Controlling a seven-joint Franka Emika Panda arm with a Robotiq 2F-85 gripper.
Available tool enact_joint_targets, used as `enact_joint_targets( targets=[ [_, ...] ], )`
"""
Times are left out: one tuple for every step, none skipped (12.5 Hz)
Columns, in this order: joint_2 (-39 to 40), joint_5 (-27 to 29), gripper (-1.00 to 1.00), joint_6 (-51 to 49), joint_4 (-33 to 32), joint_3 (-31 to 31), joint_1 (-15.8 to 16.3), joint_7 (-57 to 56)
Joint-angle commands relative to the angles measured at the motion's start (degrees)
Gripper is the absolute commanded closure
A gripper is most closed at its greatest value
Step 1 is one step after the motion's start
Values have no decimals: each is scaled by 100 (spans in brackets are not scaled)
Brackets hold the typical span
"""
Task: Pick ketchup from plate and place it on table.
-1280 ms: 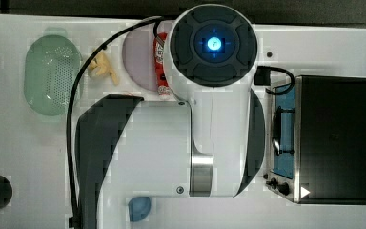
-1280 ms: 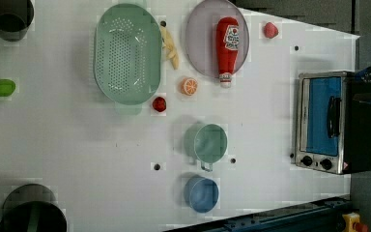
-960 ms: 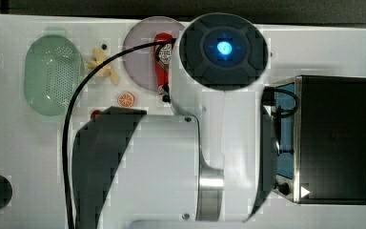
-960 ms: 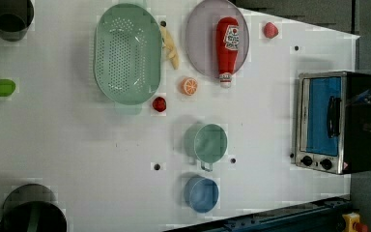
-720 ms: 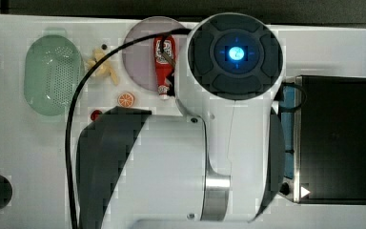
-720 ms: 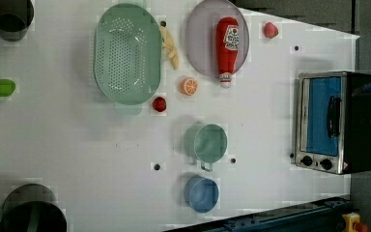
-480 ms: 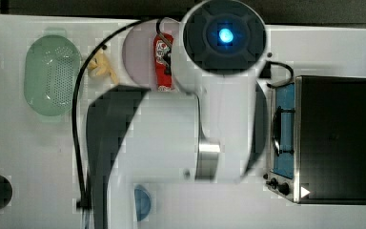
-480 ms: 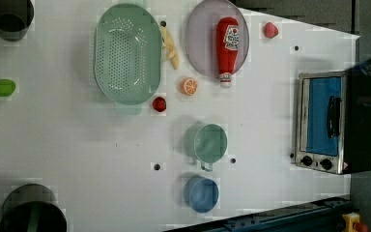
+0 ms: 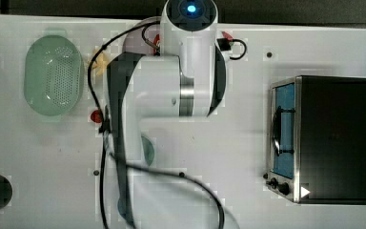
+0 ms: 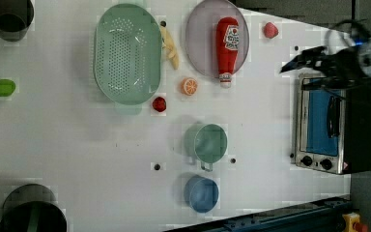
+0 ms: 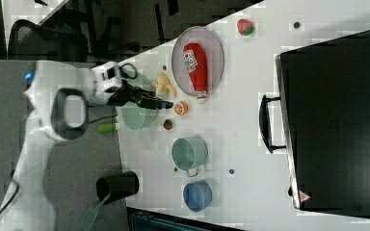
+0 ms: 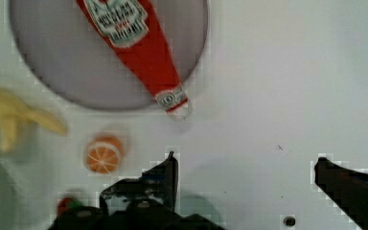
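Red ketchup [image 10: 227, 47] on plate [image 10: 199, 38], label lettering unreadable to me; unmoved since earlier. Gripper [image 12: 244, 179] fingers spread wide above table [image 12: 292, 72].

Glossy red plastic ketchup [image 10: 227, 46] with paper-like label on matt lilac plate [image 10: 199, 43]; smooth matt white bench [image 10: 77, 154]; brushed-metal toaster oven [image 10: 326, 123].

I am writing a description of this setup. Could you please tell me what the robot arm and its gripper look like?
The arm is made of rounded glossy white segments with dark grey joint sections and a silver ring. A blue light glows on its round top cap. Thin black cables loop along it. The gripper has two black pointed fingers.
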Motion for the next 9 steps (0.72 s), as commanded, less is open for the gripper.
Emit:
enact_joint_targets(
  targets=[
    [385, -95, -100, 200, 500, 66, 101, -968],
    [607, -215, -100, 238, 658, 67, 152, -1136],
    [822, -342, -100, 292, 811, 67, 208, -1300],
    [1036, -462, -100, 354, 955, 67, 267, -1436],
    [1245, -545, -100, 509, 1091, 67, 323, -1474],
    [1440, -596, -100, 694, 1206, 67, 378, -1475],
    [1626, -619, -100, 872, 1282, 65, 430, -1476],
    [1806, -694, -100, 1040, 1337, 63, 473, -1478],
    [1972, -824, -100, 1172, 1362, 55, 502, -1478]
  ],
)
